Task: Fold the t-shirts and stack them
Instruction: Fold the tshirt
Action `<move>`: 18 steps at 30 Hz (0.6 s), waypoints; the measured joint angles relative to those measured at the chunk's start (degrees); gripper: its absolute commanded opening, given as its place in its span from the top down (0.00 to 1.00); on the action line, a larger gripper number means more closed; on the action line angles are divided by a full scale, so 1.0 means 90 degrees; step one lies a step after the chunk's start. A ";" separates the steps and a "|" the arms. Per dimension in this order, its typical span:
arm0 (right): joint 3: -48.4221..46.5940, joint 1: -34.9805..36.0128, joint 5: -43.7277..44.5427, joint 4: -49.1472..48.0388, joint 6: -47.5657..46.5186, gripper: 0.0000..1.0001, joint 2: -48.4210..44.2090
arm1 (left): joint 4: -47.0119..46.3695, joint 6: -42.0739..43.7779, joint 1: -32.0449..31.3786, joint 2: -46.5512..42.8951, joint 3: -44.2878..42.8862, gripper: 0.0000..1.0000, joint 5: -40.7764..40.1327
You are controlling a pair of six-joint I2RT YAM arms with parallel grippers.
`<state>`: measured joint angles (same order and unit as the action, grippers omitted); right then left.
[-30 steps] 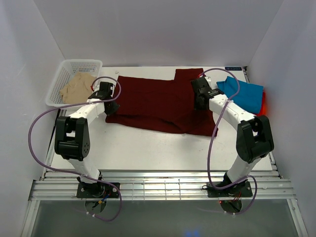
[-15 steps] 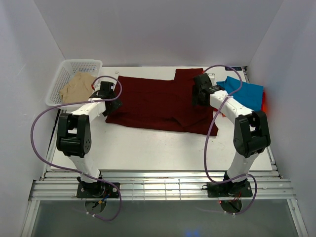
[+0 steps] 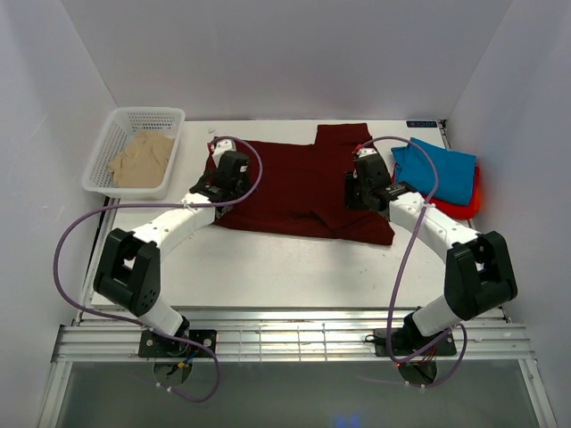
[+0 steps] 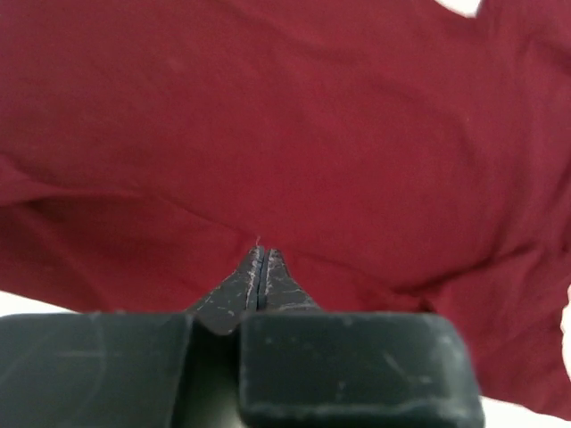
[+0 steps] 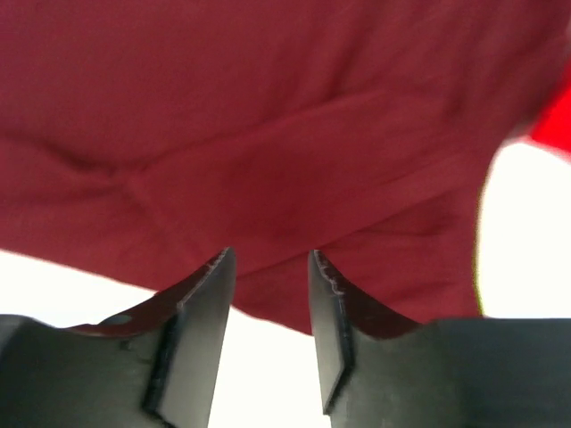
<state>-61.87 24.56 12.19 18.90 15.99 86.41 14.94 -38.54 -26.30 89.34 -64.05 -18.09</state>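
At the back left corner of the table (image 3: 294, 267) sits a white basket (image 3: 134, 112) with holes in its sides. Inside the basket lies the beige t-shirt (image 3: 141, 156), all crumpled up, and nothing else is in there with it. In the middle of the table the dark maroon t-shirt (image 3: 285, 183) lies spread out flat, with one sleeve pointing to the back. On the right side is the teal-blue t-shirt (image 3: 437, 169), folded up. It rests on top of the red-orange t-shirt (image 3: 474, 192), which peeks out at the right edge under it. These two touch each other and sit just beside the maroon one. The left gripper (image 4: 261, 257) is above the left part of the maroon t-shirt. Its two fingers (image 4: 239, 287) are pressed tight together, with no cloth held between them. The right gripper (image 5: 268, 259) is over the right part of the same t-shirt, near its front edge. Its fingers (image 5: 201, 294) have a small gap between them, with nothing held in the gap. Through it you can see red cloth and a bit of white table.
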 measured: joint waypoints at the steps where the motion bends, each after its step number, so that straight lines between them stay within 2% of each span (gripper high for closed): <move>1: 0.0124 0.0041 -0.0214 -0.0083 -0.0005 0.48 0.0002 | -0.0019 -0.0010 -0.0090 0.0102 0.0010 1.00 0.0034; 4: 0.0386 0.0175 -0.0695 -0.0177 -0.0012 0.42 0.0036 | 0.0085 -0.0075 -0.0073 0.0566 0.0022 0.97 -0.0029; 9: 0.0401 0.0430 -0.1020 -0.0325 -0.0066 0.41 0.0160 | 0.0668 -0.0265 0.0044 0.1258 0.0022 0.93 -0.0352; 18: 0.0398 0.0648 -0.1185 -0.0384 -0.0136 0.41 0.0427 | 0.0923 -0.0384 0.0459 0.1392 0.0012 0.93 -0.0605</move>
<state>-58.28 30.39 1.52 15.44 14.76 90.26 23.24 -42.00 -22.17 101.86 -63.94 -23.53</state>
